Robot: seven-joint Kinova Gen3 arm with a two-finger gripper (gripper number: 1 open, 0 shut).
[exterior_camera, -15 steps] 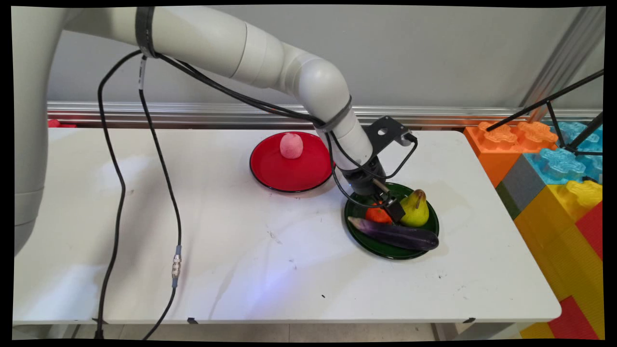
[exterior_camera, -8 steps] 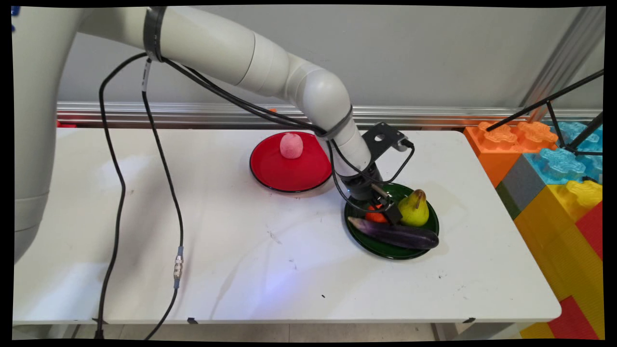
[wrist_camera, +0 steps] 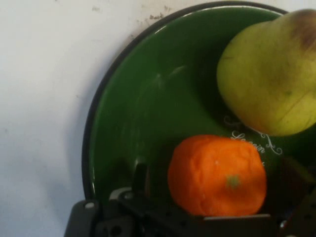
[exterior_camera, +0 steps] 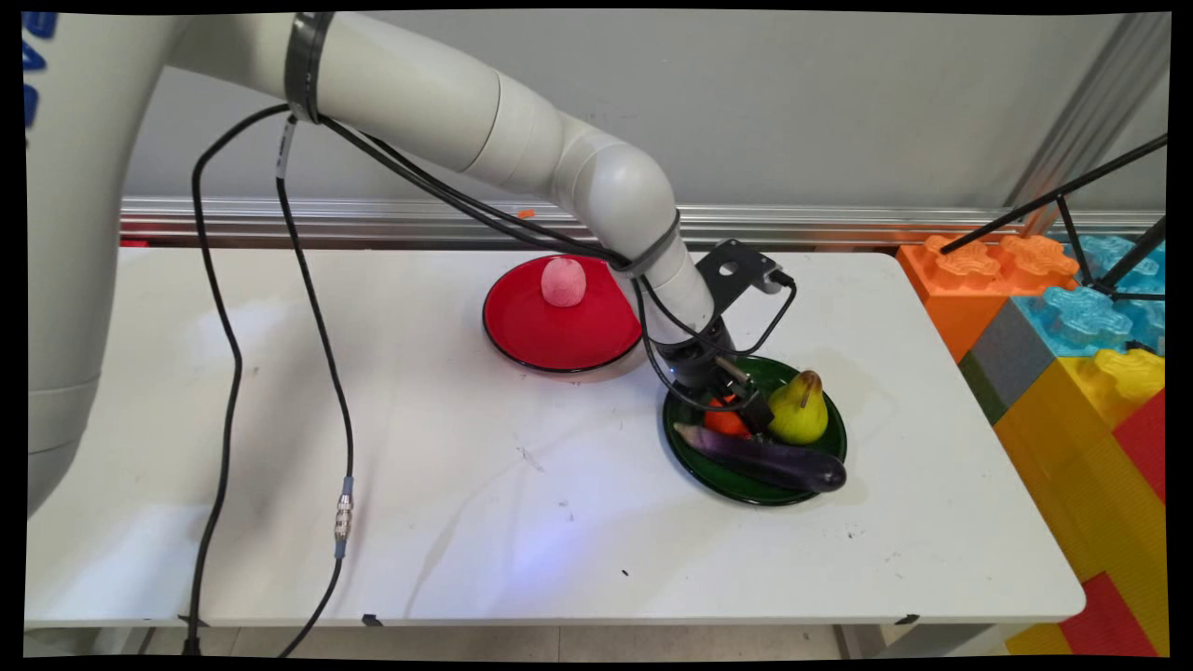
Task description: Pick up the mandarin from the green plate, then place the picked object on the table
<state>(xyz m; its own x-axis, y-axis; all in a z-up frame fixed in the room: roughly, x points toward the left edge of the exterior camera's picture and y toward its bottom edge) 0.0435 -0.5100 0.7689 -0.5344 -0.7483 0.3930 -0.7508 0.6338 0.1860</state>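
Observation:
My gripper (exterior_camera: 738,413) reaches down into a green plate (exterior_camera: 811,458) at the table's right. It stands open, its fingers either side of an orange fruit (wrist_camera: 216,175), which shows in the main view as an orange patch (exterior_camera: 724,421) beside the black fingers. In the hand view the left finger (wrist_camera: 141,178) stands a little apart from the orange. A yellow-green pear (exterior_camera: 798,412) stands just right of the gripper and appears at the hand view's upper right (wrist_camera: 269,74). A purple eggplant (exterior_camera: 764,457) lies across the plate's near side.
A red plate (exterior_camera: 559,340) holding a pink fruit (exterior_camera: 563,281) sits behind and left of the green one. Large coloured toy blocks (exterior_camera: 1053,326) and a black tripod (exterior_camera: 1081,233) stand at the table's right end. Black cables (exterior_camera: 219,373) hang at the left.
The gripper has sunk lower and slightly left over the orange fruit, hiding more of it. The green plate with its fruits has shifted a little to the left.

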